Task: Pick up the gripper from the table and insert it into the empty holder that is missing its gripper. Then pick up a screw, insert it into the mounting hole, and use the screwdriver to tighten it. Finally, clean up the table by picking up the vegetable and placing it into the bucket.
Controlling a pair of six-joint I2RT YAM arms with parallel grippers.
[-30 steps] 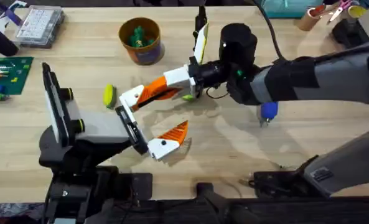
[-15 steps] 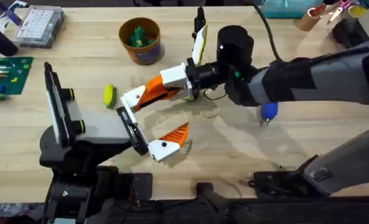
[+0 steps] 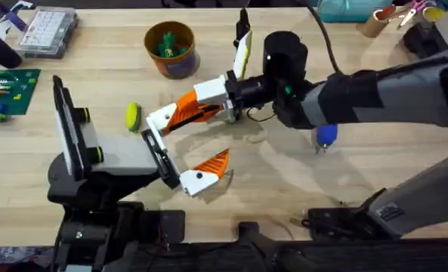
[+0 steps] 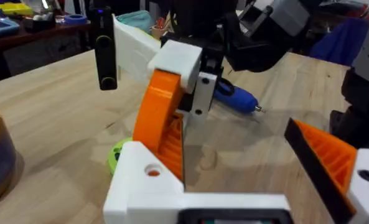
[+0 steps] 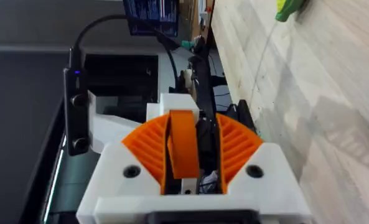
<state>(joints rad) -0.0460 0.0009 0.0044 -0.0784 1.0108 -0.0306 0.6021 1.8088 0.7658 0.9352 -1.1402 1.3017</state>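
Right claw (image 3: 222, 103) pinching gripper (image 3: 187, 108) at frame centre, tip at holder (image 3: 160, 119) | left claw (image 3: 180, 155): one finger, grip unclear | stiff, light, slick plastic, I'd hold the white base

Orange gripper (image 3: 184, 111) met white holder (image 3: 160, 119).
It slanted above the table; the orange bucket (image 3: 171, 49) stood apart.

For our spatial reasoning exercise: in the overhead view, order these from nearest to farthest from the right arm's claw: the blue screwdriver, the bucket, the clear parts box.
Measured from the right claw:
1. Bucket, up and left of the claw, nearest by a modest margin.
2. Blue screwdriver, to the claw's right, beside the arm.
3. Clear parts box, far top-left corner, plainly farthest.
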